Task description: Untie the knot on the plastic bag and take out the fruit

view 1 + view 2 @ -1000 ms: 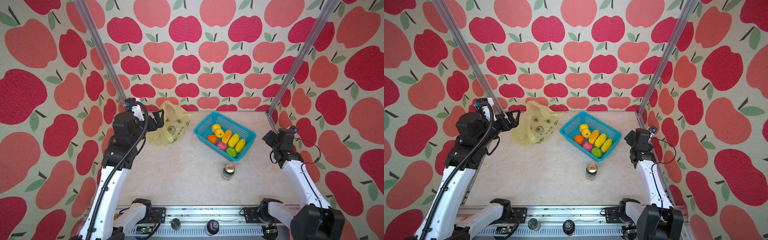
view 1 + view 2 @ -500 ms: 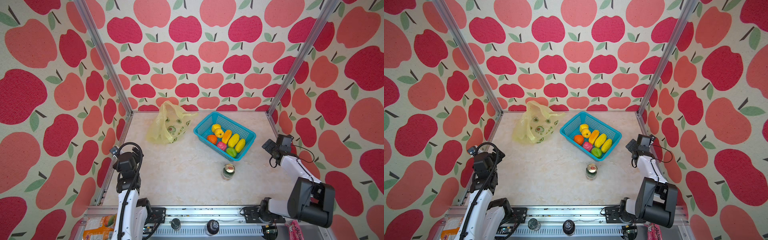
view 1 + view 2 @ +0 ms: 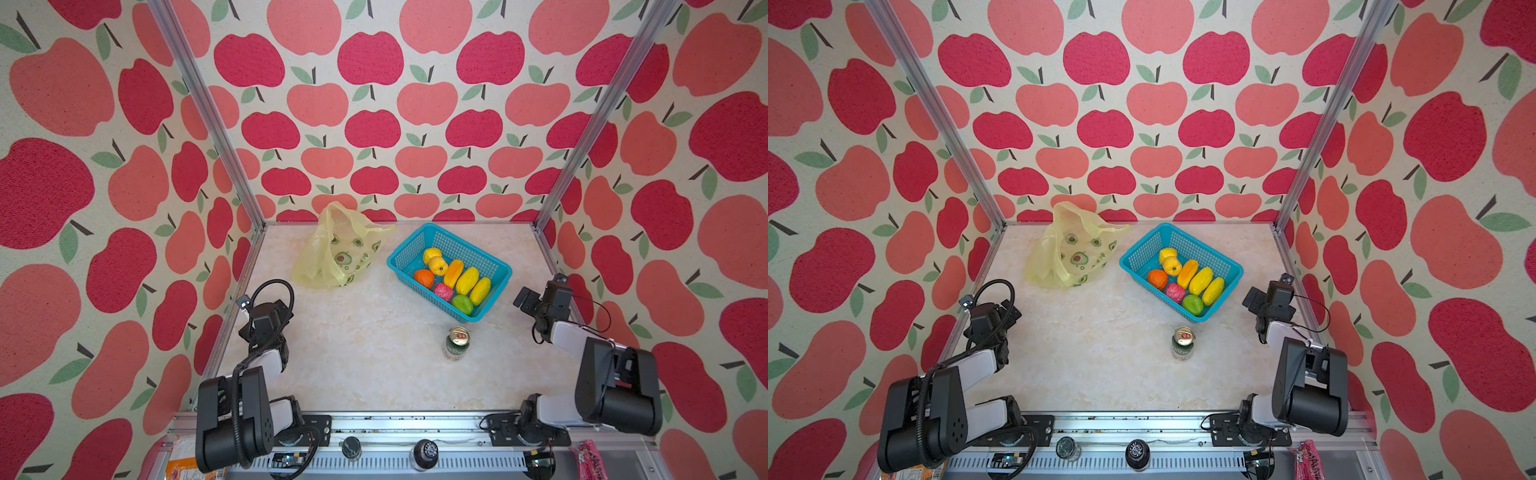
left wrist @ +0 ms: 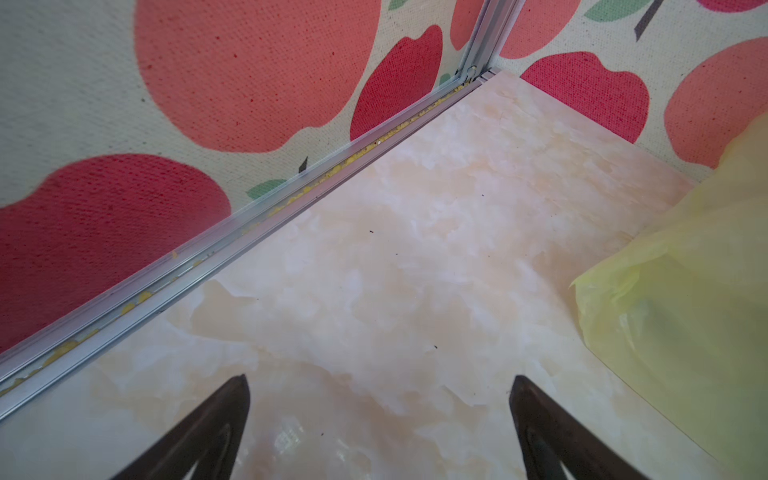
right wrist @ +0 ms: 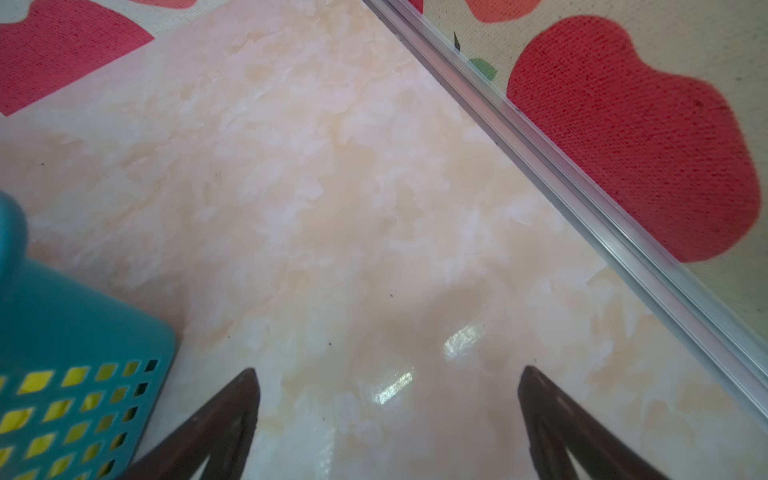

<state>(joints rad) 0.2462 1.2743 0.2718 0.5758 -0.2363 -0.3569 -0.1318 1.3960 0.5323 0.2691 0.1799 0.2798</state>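
The pale-yellow plastic bag with avocado prints lies slumped at the back left of the table, its handle loops standing loose and apart. No knot is in view. Several toy fruit lie in a teal mesh basket to its right. My left gripper is open over bare table by the left rail, with the bag's edge off to one side. My right gripper is open over bare table, beside the basket's corner.
A green drink can stands upright in front of the basket. Aluminium rails and apple-print walls close the table on three sides. Both arms are folded low at the near corners. Snack packets lie below the front rail.
My left arm has drawn back from the bag and folded down at the near left. My right arm has folded back too. The bag, basket and can have not moved.
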